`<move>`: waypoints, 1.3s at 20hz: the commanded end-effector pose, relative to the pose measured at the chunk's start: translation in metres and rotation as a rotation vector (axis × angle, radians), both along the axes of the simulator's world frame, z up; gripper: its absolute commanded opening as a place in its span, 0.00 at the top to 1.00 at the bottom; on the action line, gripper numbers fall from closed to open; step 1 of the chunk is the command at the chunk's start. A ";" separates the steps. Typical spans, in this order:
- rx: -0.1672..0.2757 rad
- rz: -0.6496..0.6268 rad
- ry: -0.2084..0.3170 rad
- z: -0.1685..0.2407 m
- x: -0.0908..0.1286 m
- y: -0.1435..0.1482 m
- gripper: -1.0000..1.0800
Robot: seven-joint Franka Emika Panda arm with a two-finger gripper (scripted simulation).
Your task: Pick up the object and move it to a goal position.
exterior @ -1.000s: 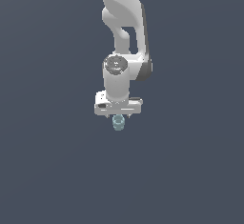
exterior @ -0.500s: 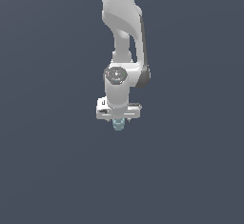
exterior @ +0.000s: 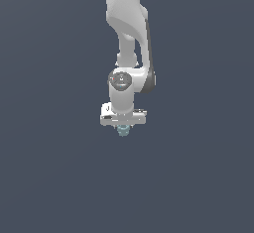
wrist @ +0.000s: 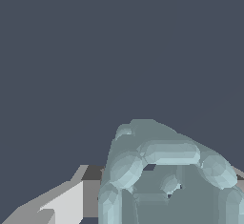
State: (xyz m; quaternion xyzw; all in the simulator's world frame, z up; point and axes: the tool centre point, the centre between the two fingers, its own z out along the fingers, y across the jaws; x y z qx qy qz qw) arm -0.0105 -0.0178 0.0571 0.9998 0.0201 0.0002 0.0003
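One white gripper (exterior: 123, 126) had shifted slightly lower in the exterior view since before, fingers clamped on the cup (exterior: 123, 131). Its pale teal, translucent, ribbed body (wrist: 162, 170) bulged in rounded lobes.

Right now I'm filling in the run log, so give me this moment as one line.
phase: grasp | claw: shut on teal cup | cup: poking out below claw | surroundings: plain dark background | goal: not visible

A plain dark grey-blue surface (exterior: 54, 177) fills the background.
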 end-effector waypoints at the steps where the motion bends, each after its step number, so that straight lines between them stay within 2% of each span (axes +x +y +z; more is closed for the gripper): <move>1: 0.000 0.001 0.001 -0.001 0.000 0.000 1.00; 12: 0.000 0.000 0.000 0.017 0.001 0.001 1.00; 26: 0.000 0.000 0.000 0.121 0.010 0.011 1.00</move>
